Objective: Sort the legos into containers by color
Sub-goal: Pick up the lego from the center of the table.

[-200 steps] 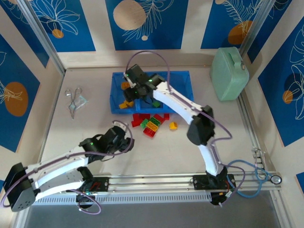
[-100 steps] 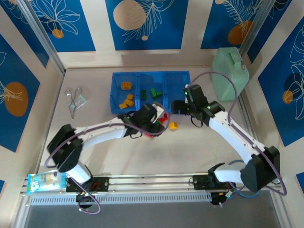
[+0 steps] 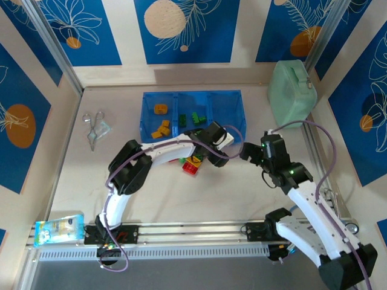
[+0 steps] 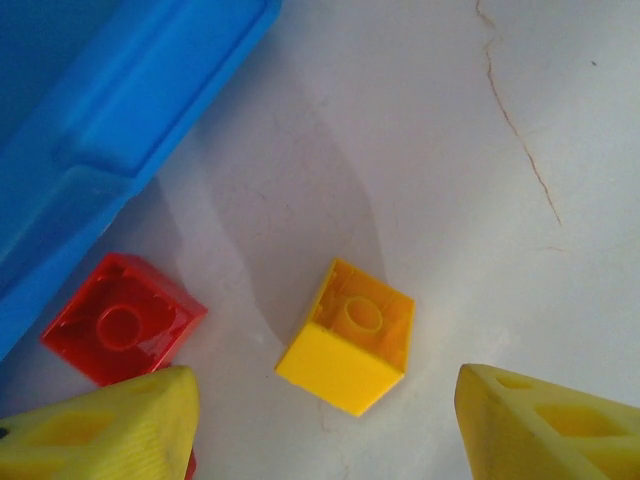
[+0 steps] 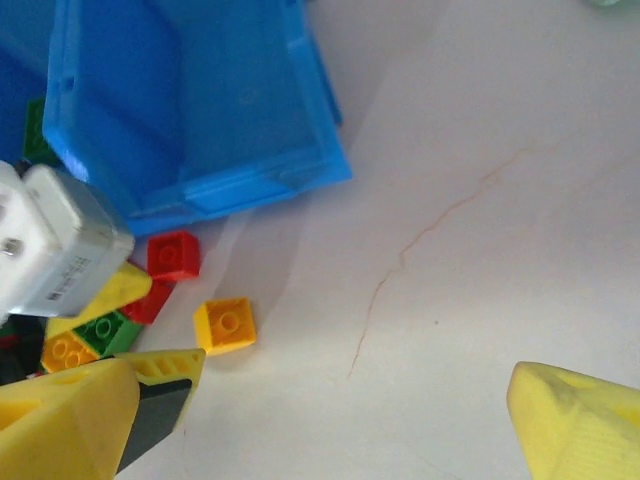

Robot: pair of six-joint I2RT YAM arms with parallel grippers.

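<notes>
A yellow lego (image 4: pixel 345 338) lies on its side on the table, between the yellow fingers (image 4: pixel 110 425) of my left gripper (image 4: pixel 325 395). The gripper is open and touches nothing. A red lego (image 4: pixel 120 320) sits by the blue tray's wall (image 4: pixel 110 140). From above, my left gripper (image 3: pixel 221 154) hovers right of the loose pile of legos (image 3: pixel 192 164). My right gripper (image 3: pixel 245 152) stands open and empty just right of it. The containers (image 3: pixel 236 112) hold yellow-orange legos (image 3: pixel 161 128) on the left and green legos (image 3: pixel 195 118) in the middle. The right wrist view shows the yellow lego (image 5: pixel 225 325) and my right gripper (image 5: pixel 320 420).
A mint green case (image 3: pixel 292 93) stands at the back right. Scissors (image 3: pixel 94 127) lie at the left. A small packet (image 3: pixel 58 228) rests near the front left corner by the metal rail (image 3: pixel 193 228). Bare table stretches right of the pile.
My left arm swung from the near left across to the pile, then right over the yellow lego. My right arm drew back from the tray to the right, and its jaws opened wide.
</notes>
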